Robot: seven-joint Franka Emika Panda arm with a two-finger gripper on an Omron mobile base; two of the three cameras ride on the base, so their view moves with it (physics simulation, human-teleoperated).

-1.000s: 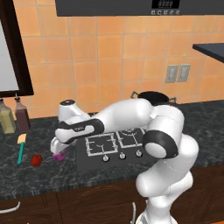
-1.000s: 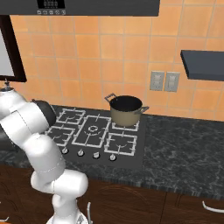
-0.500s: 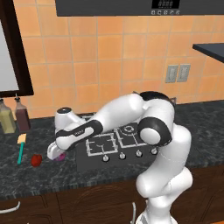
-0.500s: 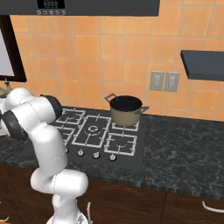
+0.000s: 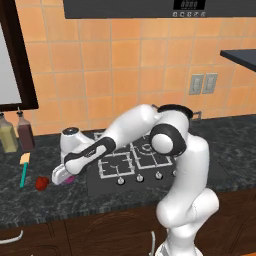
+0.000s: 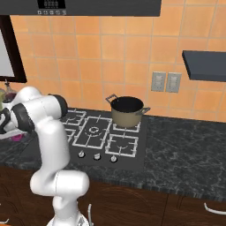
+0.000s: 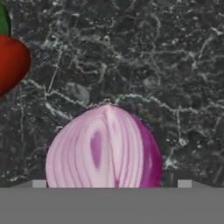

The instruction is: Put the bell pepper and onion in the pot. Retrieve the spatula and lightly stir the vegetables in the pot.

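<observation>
The pink-purple onion (image 7: 105,148) lies on the dark counter, filling the lower middle of the hand view. My gripper (image 7: 111,183) is open, and its fingertips (image 7: 39,183) stand wide on either side of the onion without touching it. In the left base view the gripper (image 5: 61,175) hangs low over the onion (image 5: 70,179), left of the stove. The red bell pepper (image 5: 41,183) (image 7: 11,65) sits just left of it. Further left lies the spatula (image 5: 23,170), with its teal handle and cream blade. The pot (image 6: 127,111) stands on the back right burner.
The black stove (image 6: 101,132) has knobs (image 6: 97,156) along its front edge. Two bottles (image 5: 15,132) stand against the tiled wall at the far left. A dark shelf (image 6: 205,64) juts out at the upper right.
The hand has come down and a little left onto the onion while the elbow has swung over the stove. The jaws have stayed wide open.
</observation>
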